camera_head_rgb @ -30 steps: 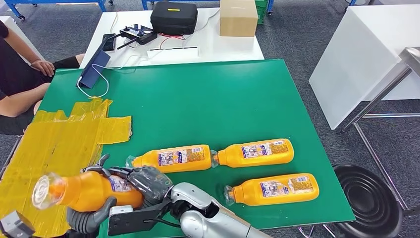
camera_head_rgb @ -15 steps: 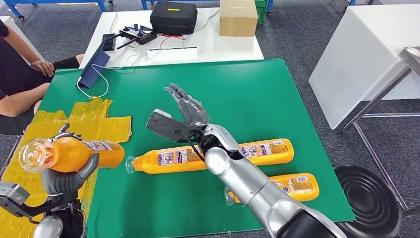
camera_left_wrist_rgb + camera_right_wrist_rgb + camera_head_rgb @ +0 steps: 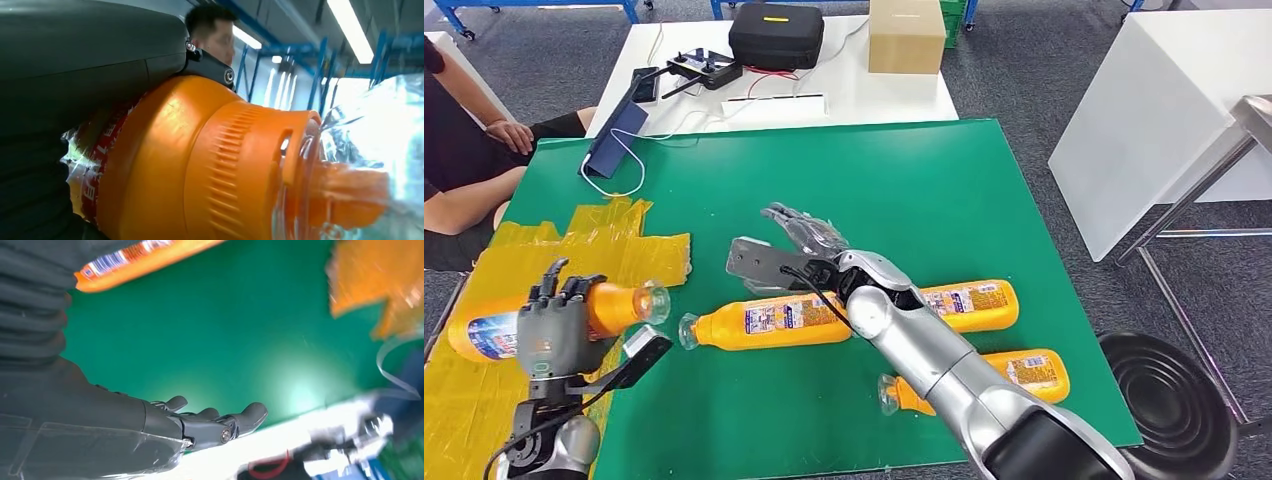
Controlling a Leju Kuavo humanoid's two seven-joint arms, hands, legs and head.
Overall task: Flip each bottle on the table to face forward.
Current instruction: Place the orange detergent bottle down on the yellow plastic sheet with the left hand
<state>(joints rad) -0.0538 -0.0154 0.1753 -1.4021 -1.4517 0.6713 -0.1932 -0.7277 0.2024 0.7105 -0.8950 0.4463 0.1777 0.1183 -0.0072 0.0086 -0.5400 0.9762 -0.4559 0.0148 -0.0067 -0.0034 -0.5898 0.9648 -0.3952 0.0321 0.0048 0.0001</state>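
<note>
— What is seen of the left hand (image 3: 552,330)?

— It is clamped round an orange bottle (image 3: 494,322), held lying sideways above the yellow taped patch (image 3: 544,270) at the left of the green mat (image 3: 874,190). The clear cap end is turned toward the mat's middle and the labelled base toward the left edge. In the left wrist view the orange neck of that bottle (image 3: 200,165) is seen close up, pressed against the grey cover of the hand (image 3: 75,60).

— And the right hand (image 3: 809,235)?

— It is held above the mat with its fingers stretched out and apart, and nothing is gripped in it. The same is shown in the right wrist view, where the fingers (image 3: 220,422) are spread over bare green.

— Where are the other bottles found?

— Three are laid on their sides on the mat. The nearest bottle (image 3: 769,322) is just below the right hand, cap to the left. A second bottle (image 3: 969,300) is partly hidden behind the right forearm. A third bottle (image 3: 1024,370) is nearer the mat's front edge, also partly covered by the arm.

— What is beyond the mat?

— A white table (image 3: 844,95) is set behind it, on which a black case (image 3: 776,33) and a cardboard box (image 3: 906,35) are placed. A person (image 3: 464,150) is seated at the left.
</note>
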